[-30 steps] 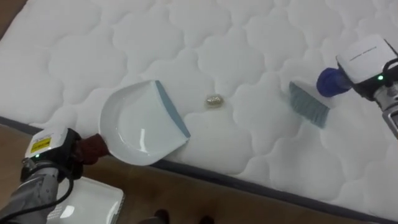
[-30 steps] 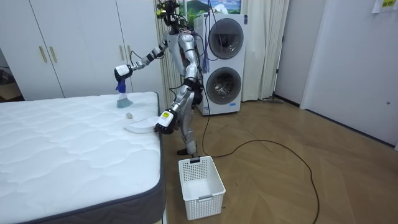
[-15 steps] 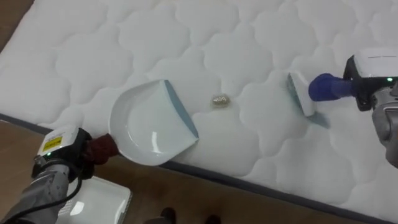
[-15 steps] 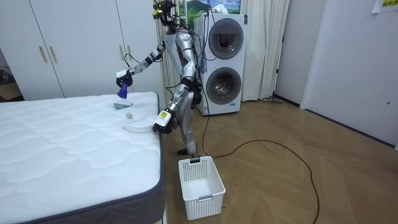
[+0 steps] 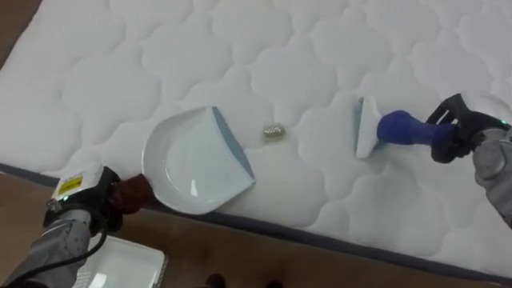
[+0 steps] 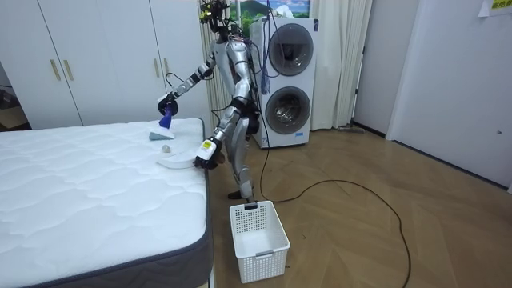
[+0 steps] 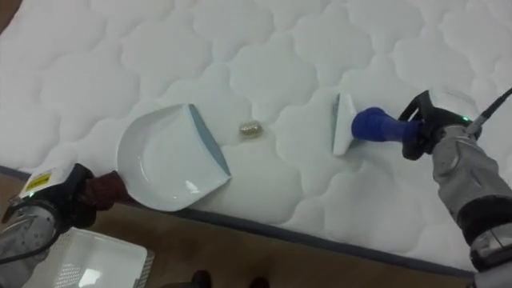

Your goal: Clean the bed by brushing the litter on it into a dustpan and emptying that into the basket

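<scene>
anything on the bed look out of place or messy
Yes: a small crumpled scrap lies on the white mattress, apart from both tools, between the dustpan in the left hand and the brush in the right hand. Nothing else stands out.

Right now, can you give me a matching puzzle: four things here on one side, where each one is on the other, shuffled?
1. dustpan
2. brush
3. scrap
4. basket

A. on the floor
B. held by the right hand
C. loose on the mattress
D. held by the left hand

Pairs: 1-D, 2-B, 3-C, 4-A.
</scene>
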Controlling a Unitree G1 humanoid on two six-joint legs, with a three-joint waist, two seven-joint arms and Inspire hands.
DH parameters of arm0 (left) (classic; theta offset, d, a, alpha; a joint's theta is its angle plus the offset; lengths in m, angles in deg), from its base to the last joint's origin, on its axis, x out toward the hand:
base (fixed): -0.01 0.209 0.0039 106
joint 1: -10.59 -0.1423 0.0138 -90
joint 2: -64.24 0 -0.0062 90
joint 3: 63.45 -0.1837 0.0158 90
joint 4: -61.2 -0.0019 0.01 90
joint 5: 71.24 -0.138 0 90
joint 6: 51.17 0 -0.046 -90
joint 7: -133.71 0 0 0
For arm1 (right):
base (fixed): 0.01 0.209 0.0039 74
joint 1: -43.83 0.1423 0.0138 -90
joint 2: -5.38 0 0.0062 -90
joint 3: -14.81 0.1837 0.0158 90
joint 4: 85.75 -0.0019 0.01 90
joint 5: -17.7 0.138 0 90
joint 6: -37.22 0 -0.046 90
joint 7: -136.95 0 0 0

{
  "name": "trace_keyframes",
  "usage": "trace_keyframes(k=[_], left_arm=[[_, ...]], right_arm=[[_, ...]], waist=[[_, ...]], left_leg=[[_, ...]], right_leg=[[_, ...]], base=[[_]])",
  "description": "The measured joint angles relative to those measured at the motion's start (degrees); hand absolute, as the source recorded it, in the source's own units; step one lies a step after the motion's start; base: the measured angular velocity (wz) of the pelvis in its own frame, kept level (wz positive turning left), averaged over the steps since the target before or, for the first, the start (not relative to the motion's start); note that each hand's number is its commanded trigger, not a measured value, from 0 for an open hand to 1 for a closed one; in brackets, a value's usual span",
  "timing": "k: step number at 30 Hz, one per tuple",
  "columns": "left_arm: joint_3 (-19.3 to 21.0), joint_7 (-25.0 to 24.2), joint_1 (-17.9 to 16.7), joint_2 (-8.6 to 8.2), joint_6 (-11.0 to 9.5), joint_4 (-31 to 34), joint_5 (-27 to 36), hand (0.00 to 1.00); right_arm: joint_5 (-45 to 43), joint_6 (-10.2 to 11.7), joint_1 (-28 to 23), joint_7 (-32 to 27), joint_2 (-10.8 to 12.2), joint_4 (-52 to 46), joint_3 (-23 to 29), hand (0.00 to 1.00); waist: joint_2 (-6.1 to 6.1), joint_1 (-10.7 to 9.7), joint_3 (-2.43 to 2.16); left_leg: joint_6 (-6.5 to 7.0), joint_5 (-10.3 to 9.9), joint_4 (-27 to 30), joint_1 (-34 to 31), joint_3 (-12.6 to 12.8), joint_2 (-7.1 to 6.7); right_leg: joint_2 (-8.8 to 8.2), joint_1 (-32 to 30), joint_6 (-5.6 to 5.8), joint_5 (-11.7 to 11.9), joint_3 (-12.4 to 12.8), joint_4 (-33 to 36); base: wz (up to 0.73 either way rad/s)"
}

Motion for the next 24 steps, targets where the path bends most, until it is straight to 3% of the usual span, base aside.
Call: trace_keyframes(k=[6,13,24], left_arm=[[0.0,0.0,-0.3,-0.69,0.0,0.2,-0.2,1.00],[0.0,0.0,-0.5,-1.06,-0.7,0.2,-2.5,1.00],[-1.1,3.0,-2.7,-1.37,-0.7,-1.3,-2.7,1.00]], right_arm=[[0.2,0.1,-3.4,3.9,1.5,-6.8,0.0,1.00],[-3.5,1.1,-6.2,11.3,4.8,-15.3,-0.3,1.00],[-13.3,2.4,-6.6,18.5,5.7,-29.9,-7.6,1.00]], waist=[[0.96,0.1,-0.80],[1.01,0.4,-0.83],[1.02,1.1,-0.84]], left_leg=[[-0.06,0.0,0.2,0.1,-0.3,-0.06],[-0.20,0.1,0.5,0.0,-0.3,-0.16],[-0.25,0.1,0.8,-0.3,-0.5,-0.64]], right_leg=[[0.10,-0.1,-0.13,0.1,0.5,0.2],[-0.22,-1.3,-0.18,0.1,0.5,1.7],[-0.54,-1.9,-0.61,-0.3,0.4,2.1]], base=[[-0.05],[-0.05],[-0.03]])
